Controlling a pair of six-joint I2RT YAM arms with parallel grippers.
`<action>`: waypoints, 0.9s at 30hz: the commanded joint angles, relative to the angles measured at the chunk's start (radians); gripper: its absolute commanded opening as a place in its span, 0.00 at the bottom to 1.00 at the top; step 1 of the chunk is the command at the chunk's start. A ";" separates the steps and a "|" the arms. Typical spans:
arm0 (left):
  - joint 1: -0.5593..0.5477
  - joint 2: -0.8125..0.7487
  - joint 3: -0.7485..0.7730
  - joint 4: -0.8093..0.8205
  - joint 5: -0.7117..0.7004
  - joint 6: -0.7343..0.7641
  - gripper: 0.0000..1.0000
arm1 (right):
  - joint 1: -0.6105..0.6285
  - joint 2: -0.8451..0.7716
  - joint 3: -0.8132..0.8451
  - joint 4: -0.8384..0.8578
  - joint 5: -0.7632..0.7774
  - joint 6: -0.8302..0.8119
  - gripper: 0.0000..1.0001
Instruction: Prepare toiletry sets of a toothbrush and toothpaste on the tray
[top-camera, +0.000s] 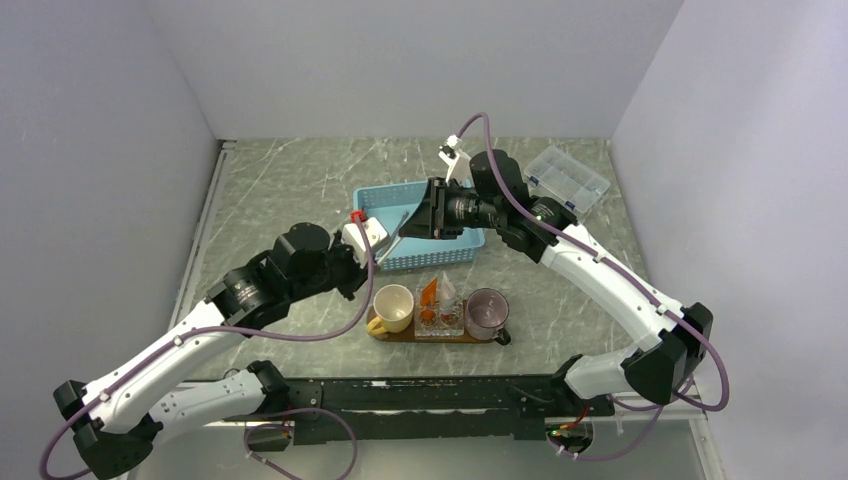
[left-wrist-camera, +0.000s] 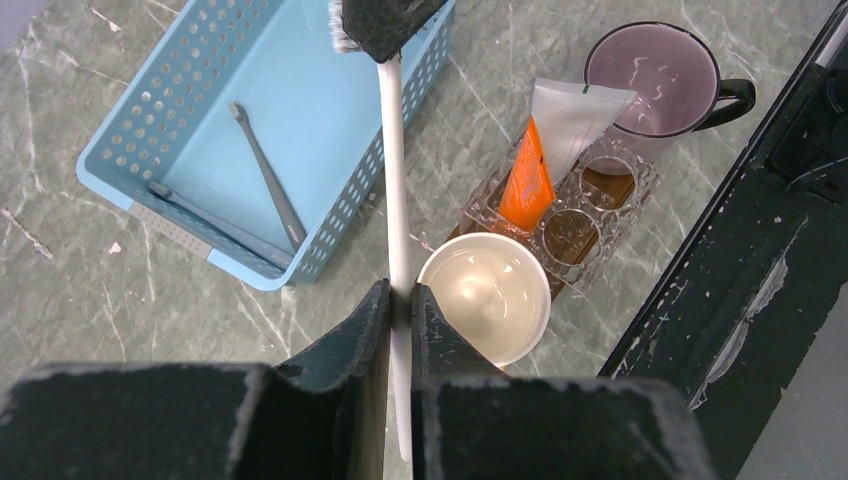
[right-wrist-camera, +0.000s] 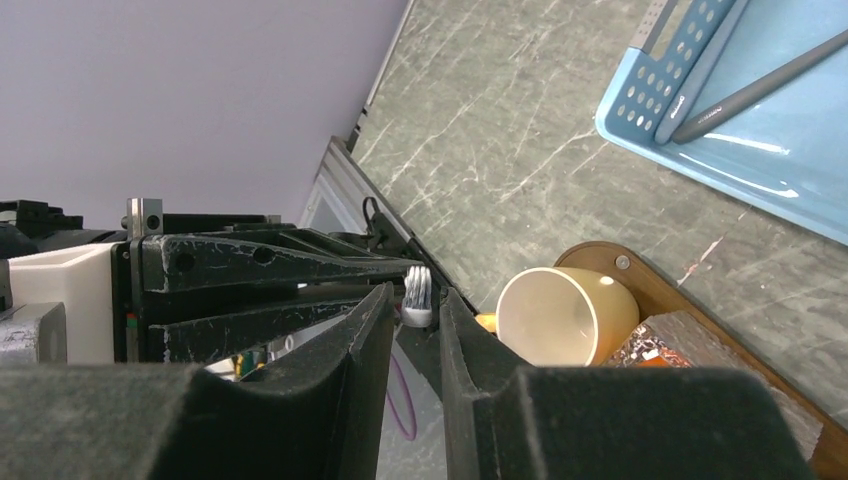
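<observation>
Three toothbrushes show. The white toothbrush (left-wrist-camera: 395, 180) hangs in the air above the near edge of the blue basket (left-wrist-camera: 130, 150), its handle clamped in the left gripper (left-wrist-camera: 400, 300). Its bristle head sits between the close-set fingers of the right gripper (right-wrist-camera: 415, 300); whether they press it I cannot tell. The grey toothbrush (left-wrist-camera: 265, 175) and another lie in the basket. Two tubes, the orange toothpaste (left-wrist-camera: 527, 185) and the white toothpaste (left-wrist-camera: 575, 115), stand in a clear holder (left-wrist-camera: 620, 190) on the tray (right-wrist-camera: 655, 285), between two cups: the cream cup (left-wrist-camera: 485, 295) on the left and the purple mug (left-wrist-camera: 650, 80) on the right. A strip of marble table (left-wrist-camera: 470, 110) separates the basket from the tray.

Tray (right-wrist-camera: 655, 290) mostly hidden under cups (top-camera: 393, 307); grey toothbrush (right-wrist-camera: 760, 88) cut by edge.
</observation>
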 joint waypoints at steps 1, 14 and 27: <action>-0.005 -0.014 -0.001 0.044 -0.004 0.010 0.00 | -0.001 -0.001 -0.006 0.051 -0.031 0.019 0.26; -0.004 0.002 -0.006 0.054 -0.033 -0.008 0.19 | -0.001 -0.002 -0.019 0.082 -0.067 0.022 0.00; -0.004 -0.066 -0.049 0.108 -0.103 -0.030 0.82 | -0.001 -0.110 -0.026 -0.025 -0.018 -0.108 0.00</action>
